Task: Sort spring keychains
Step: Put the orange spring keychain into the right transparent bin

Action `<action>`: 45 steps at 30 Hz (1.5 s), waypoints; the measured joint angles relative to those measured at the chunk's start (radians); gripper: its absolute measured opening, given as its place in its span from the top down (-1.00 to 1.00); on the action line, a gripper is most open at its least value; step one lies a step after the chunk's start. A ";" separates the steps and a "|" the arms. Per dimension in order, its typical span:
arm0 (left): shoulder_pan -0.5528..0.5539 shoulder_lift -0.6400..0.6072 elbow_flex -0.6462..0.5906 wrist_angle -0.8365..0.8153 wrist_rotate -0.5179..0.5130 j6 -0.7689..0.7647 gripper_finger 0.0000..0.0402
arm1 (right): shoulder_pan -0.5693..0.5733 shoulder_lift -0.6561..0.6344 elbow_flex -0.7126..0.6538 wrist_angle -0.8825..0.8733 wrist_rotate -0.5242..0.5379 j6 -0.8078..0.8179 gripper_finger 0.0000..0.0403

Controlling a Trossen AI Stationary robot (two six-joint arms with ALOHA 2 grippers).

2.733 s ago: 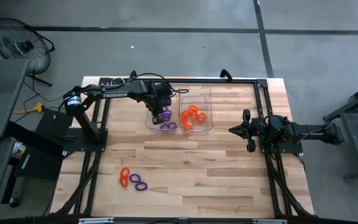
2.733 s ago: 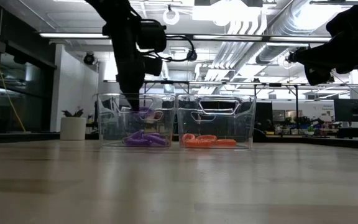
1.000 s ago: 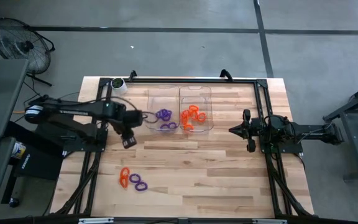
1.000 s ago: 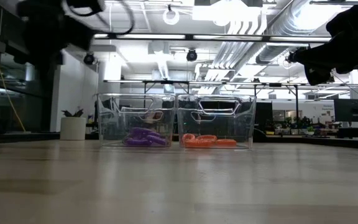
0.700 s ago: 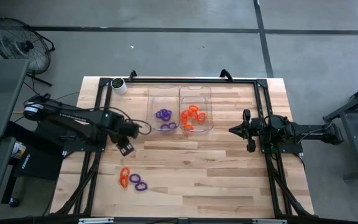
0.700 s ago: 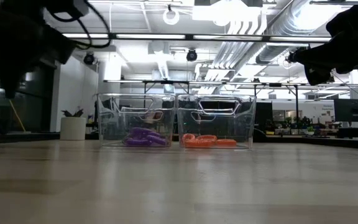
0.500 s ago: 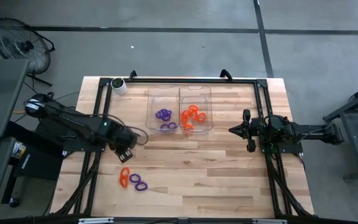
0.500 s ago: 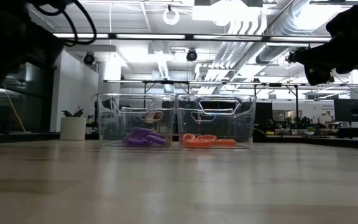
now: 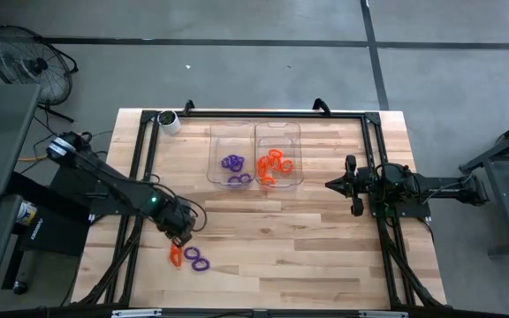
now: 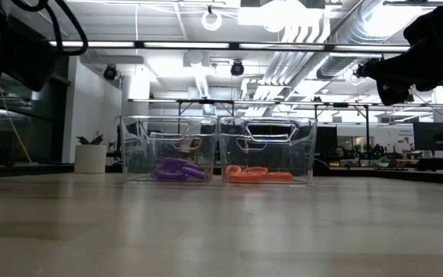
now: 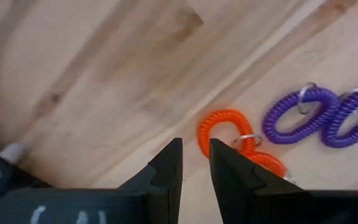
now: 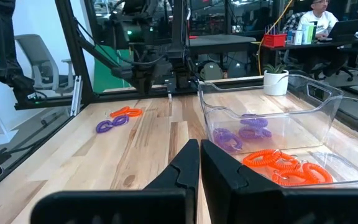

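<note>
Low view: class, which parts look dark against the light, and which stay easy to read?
Low view: bright ceiling lights leave the arms as dark shapes at the top corners; the two clear trays with purple keychains and orange keychains read clearly. Left wrist view: the left claw shows sharp.

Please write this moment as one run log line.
left gripper: empty, above loose orange keychain | right gripper: shut, waiting | trays: partly filled

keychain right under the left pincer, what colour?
Orange keychain; clearest in the left wrist view.
</note>
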 joint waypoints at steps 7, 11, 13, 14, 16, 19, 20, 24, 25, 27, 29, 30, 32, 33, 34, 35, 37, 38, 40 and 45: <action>-0.062 0.073 0.000 0.070 0.004 -0.072 0.63 | 0.000 -0.001 0.000 0.000 0.000 0.000 0.94; -0.080 0.123 0.000 0.062 -0.003 -0.083 0.63 | 0.000 -0.001 0.000 0.000 0.000 0.000 0.94; -0.087 0.141 0.000 0.057 -0.011 -0.092 0.63 | 0.000 -0.001 0.000 0.000 0.000 0.000 0.94; -0.088 0.150 0.000 0.061 -0.011 -0.093 0.63 | 0.000 -0.001 0.000 0.000 0.000 0.000 0.94; -0.087 0.169 0.000 0.075 -0.009 -0.094 0.63 | 0.000 -0.001 0.000 0.000 0.000 0.000 0.94; -0.087 0.177 0.000 0.099 -0.008 -0.097 0.58 | 0.000 -0.001 0.000 0.000 0.000 0.000 0.94; -0.087 0.177 0.000 0.110 -0.008 -0.100 0.55 | 0.000 -0.001 0.000 0.000 0.000 0.000 0.94; -0.086 0.177 0.000 0.119 -0.009 -0.119 0.35 | 0.000 -0.001 0.000 0.000 0.000 0.000 0.94; -0.085 0.177 0.000 0.113 -0.014 -0.124 0.30 | 0.000 -0.001 0.000 0.000 0.000 0.000 0.94; -0.086 0.177 0.000 0.108 -0.020 -0.126 0.22 | 0.000 -0.001 0.000 0.000 0.000 0.000 0.94; -0.086 0.177 0.000 0.107 -0.020 -0.126 0.16 | 0.000 -0.001 0.000 0.000 0.000 0.000 0.94; -0.086 0.177 0.000 0.106 -0.023 -0.126 0.15 | 0.000 -0.001 0.000 0.000 0.000 0.000 0.94; -0.085 0.184 0.001 0.108 -0.026 -0.126 0.13 | 0.000 -0.001 0.000 0.000 0.000 0.000 0.94; -0.085 0.192 0.001 0.109 -0.026 -0.126 0.13 | 0.000 -0.001 0.000 0.000 0.000 0.000 0.94; -0.085 0.202 0.001 0.110 -0.023 -0.125 0.13 | 0.000 -0.001 0.000 0.000 0.000 0.000 0.94; -0.085 0.211 0.002 0.111 -0.015 -0.124 0.13 | 0.000 -0.001 0.000 0.000 0.000 0.000 0.94; -0.086 0.235 0.002 0.114 -0.002 -0.123 0.13 | 0.000 -0.001 0.000 0.000 0.000 0.000 0.94; -0.085 0.246 0.002 0.115 0.004 -0.121 0.13 | 0.000 -0.001 0.000 0.000 0.000 0.000 0.94; -0.085 0.260 0.003 0.118 0.007 -0.114 0.13 | 0.000 -0.001 0.000 0.000 0.000 0.000 0.94; -0.085 0.280 0.004 0.130 0.007 -0.074 0.14 | 0.000 -0.001 0.000 0.000 0.000 0.000 0.94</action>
